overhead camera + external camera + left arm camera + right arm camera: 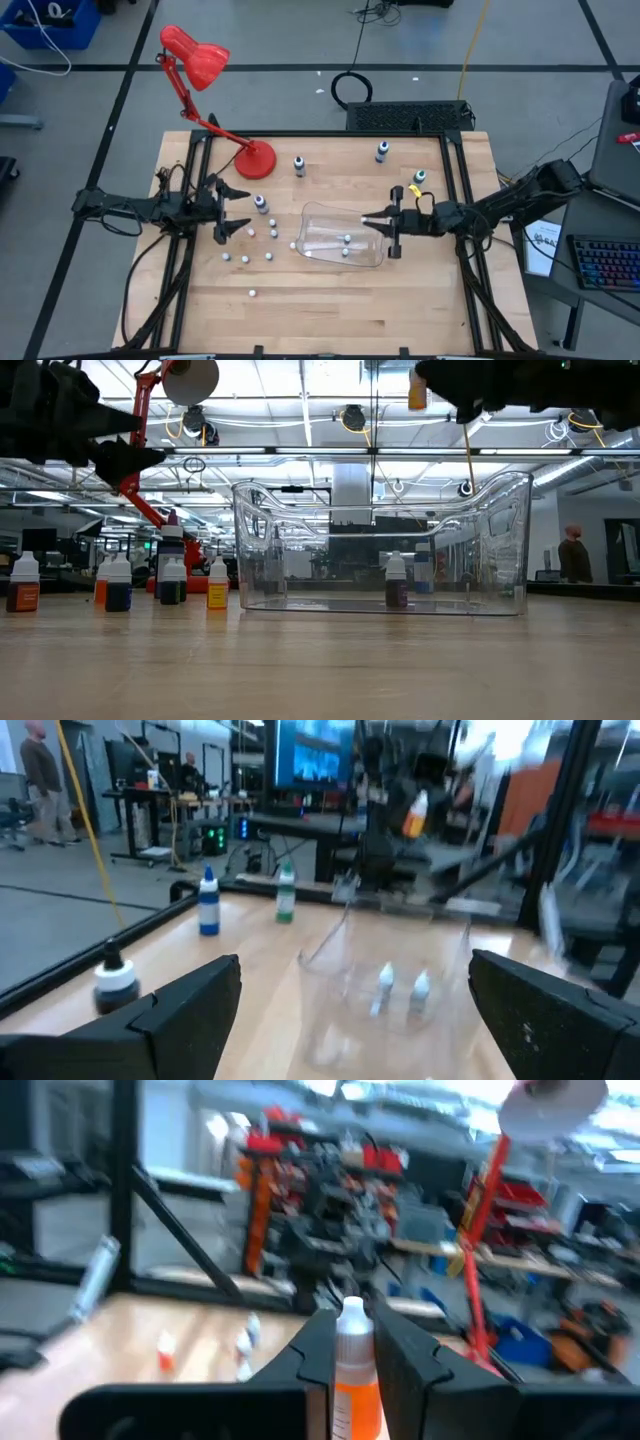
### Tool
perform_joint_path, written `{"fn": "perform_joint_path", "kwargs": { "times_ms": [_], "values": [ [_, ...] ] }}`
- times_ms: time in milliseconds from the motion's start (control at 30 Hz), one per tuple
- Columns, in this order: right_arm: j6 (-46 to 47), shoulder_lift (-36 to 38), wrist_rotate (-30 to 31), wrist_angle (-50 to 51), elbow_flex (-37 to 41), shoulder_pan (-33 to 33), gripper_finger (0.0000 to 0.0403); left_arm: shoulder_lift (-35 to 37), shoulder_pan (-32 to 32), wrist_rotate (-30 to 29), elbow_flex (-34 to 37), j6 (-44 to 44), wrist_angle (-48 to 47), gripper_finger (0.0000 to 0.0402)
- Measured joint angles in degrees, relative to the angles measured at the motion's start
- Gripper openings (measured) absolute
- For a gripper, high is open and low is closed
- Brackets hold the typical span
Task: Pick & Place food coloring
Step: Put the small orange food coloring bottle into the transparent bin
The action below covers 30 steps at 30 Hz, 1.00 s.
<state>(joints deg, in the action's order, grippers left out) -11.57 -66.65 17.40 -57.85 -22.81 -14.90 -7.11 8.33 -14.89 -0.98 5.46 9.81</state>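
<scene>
The right gripper (pixel 352 1370) pinches an orange food coloring bottle (pixel 353 1365) (white cap up) high over the clear plastic bin (pixel 345 213). The left gripper (pixel 232 208) hangs wide apart above the table (pixel 330 310).

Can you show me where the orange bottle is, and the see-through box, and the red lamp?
orange bottle (pixel 352 1380): right wrist view, on its orange body, held between the end effector fingers.
see-through box (pixel 318 218): high view, on its bare floor by the rim.
red lamp (pixel 256 158): high view, on its round base.
</scene>
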Motion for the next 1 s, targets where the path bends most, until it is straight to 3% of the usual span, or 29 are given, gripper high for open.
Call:
{"fn": "perform_joint_path", "kwargs": {
  "times_ms": [433,600,833,1000],
  "values": [
    [0.52,-14.63,-11.74,-22.13,0.58,6.33,0.0036,-0.03,-0.05,-7.11,-0.02,6.43,3.77,0.0388],
    [0.53,-19.31,-12.01,-22.85,-1.57,7.03,0.0036,-0.35,-0.05,-10.63,0.00,10.30,3.43,0.0388],
    [0.26,-20.39,-17.15,-23.03,-3.47,7.07,0.0036,-1.87,-0.05,-17.64,-0.02,14.39,-1.38,0.0388],
    [0.14,-20.39,-17.78,-23.13,-3.49,7.07,0.0036,-5.63,-0.05,-14.53,0.00,18.85,-2.68,0.0388]
  ]
}}
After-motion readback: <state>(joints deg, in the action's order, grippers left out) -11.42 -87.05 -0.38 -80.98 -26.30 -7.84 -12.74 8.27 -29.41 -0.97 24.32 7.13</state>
